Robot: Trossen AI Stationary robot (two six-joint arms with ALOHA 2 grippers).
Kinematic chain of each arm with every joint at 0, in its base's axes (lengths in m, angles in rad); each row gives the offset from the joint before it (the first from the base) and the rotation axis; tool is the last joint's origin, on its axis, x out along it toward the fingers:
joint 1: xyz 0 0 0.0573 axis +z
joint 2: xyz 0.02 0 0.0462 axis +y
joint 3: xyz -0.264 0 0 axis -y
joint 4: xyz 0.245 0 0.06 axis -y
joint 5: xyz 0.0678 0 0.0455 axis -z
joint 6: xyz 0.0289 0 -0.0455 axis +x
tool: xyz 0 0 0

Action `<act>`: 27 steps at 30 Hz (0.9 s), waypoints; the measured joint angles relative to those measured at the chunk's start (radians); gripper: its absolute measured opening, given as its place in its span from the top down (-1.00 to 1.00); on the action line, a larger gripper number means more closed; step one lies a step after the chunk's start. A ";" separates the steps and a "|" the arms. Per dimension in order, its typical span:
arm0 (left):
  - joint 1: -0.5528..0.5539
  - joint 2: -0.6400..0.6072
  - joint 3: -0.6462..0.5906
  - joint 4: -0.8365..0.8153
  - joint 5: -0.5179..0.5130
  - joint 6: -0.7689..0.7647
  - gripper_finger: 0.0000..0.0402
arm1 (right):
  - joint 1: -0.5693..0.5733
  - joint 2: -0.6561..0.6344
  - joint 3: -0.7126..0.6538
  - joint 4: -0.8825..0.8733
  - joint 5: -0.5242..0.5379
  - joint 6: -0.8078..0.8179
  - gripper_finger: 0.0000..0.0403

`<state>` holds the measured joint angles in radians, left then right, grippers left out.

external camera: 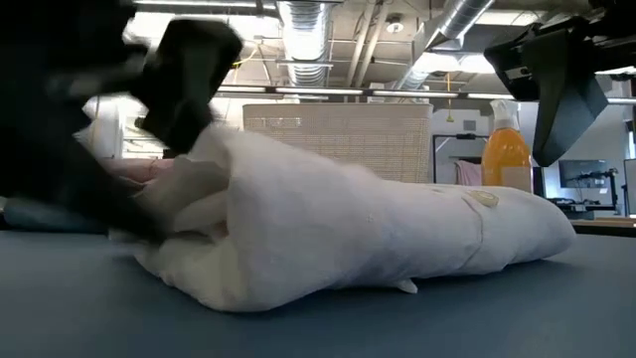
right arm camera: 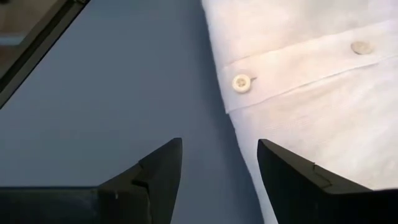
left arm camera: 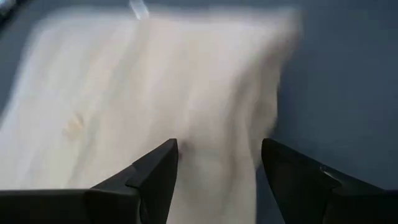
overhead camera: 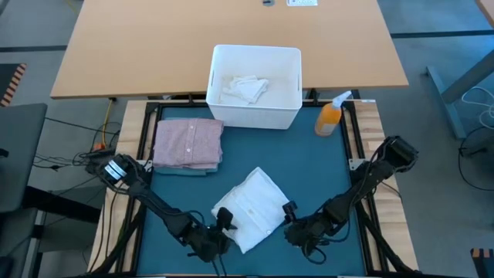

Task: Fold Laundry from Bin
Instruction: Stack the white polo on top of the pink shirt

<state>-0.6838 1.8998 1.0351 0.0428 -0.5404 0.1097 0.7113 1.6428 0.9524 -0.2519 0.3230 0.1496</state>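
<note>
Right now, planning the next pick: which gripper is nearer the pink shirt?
Left. The left gripper sits at the white shirt's near-left corner, below the pink shirt; the right gripper is farther right.

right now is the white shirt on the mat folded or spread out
Folded: the white shirt lies as a compact rectangle on the blue mat, layers doubled over in the low view.

Bare mat (overhead camera: 324,166) between white shirt (overhead camera: 251,207) and bottle (overhead camera: 330,117)

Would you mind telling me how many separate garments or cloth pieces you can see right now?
4, possibly more hidden: a folded white shirt on the mat between the grippers, a folded pink shirt stacked on a blue garment, and white cloth in the bin.
</note>
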 joint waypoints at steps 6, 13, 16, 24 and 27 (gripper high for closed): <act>0.010 0.002 0.015 -0.145 0.044 0.011 -0.11 | -0.008 0.000 0.000 0.002 -0.003 0.001 -0.16; 0.037 0.030 0.017 -0.191 -0.003 0.097 -0.11 | -0.028 0.000 0.000 0.010 -0.005 0.008 -0.16; 0.057 0.045 0.020 -0.199 0.013 0.136 -0.09 | -0.034 0.000 0.000 0.023 -0.006 0.019 -0.16; 0.066 0.114 0.023 -0.182 0.023 0.163 0.39 | -0.034 0.000 0.000 0.030 -0.007 0.035 -0.16; 0.066 0.125 0.023 -0.169 0.020 0.083 0.72 | -0.034 0.000 0.000 0.038 -0.007 0.037 -0.16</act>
<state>-0.6182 2.0244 1.0580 -0.1263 -0.5207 0.1930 0.6777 1.6428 0.9524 -0.2135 0.3156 0.1864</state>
